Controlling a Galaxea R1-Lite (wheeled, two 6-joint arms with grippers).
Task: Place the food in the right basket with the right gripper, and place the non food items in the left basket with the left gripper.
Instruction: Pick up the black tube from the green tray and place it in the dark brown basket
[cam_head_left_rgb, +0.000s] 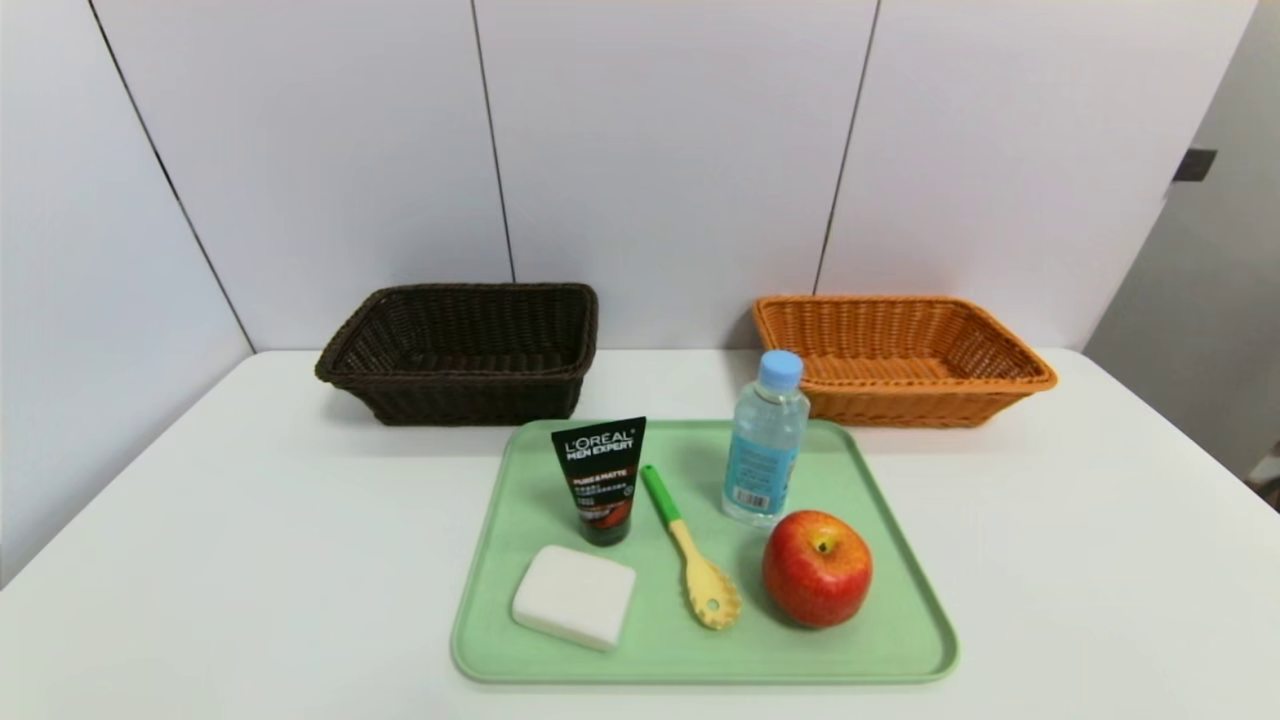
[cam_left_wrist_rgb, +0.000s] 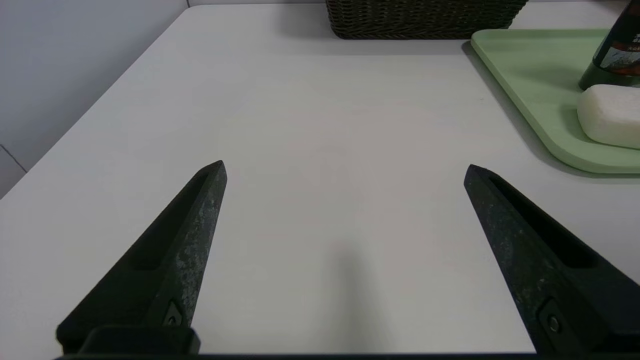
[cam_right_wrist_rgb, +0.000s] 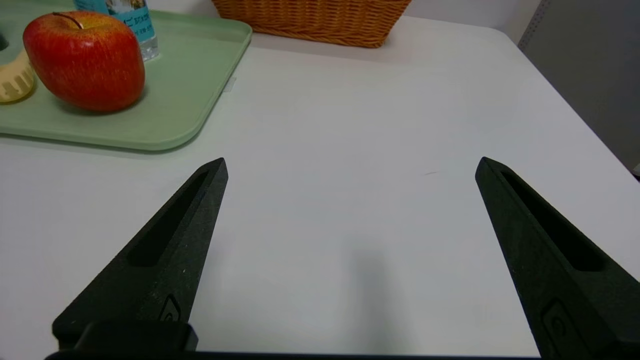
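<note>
Both arms sit parked low over the white table (cam_head_left_rgb: 250, 520). The left gripper (cam_left_wrist_rgb: 345, 167) has its fingers spread wide around nothing, bare tabletop between them; beyond one tip lie the white soap bar (cam_left_wrist_rgb: 607, 116) and the L'Oreal tube (cam_left_wrist_rgb: 617, 50) on the green tray (cam_left_wrist_rgb: 525, 70), with the dark brown basket (cam_left_wrist_rgb: 425, 20) farther ahead. The right gripper (cam_right_wrist_rgb: 352, 162) gapes just as wide, also empty. Past its fingers the apple (cam_right_wrist_rgb: 85, 60), water bottle (cam_right_wrist_rgb: 130, 20) and yellow slotted spoon (cam_right_wrist_rgb: 15, 80) rest on the tray, the orange basket (cam_right_wrist_rgb: 310, 20) beyond.

Both grippers (cam_left_wrist_rgb: 345, 167) (cam_right_wrist_rgb: 350, 165) have black, pointed, slotted fingers.
</note>
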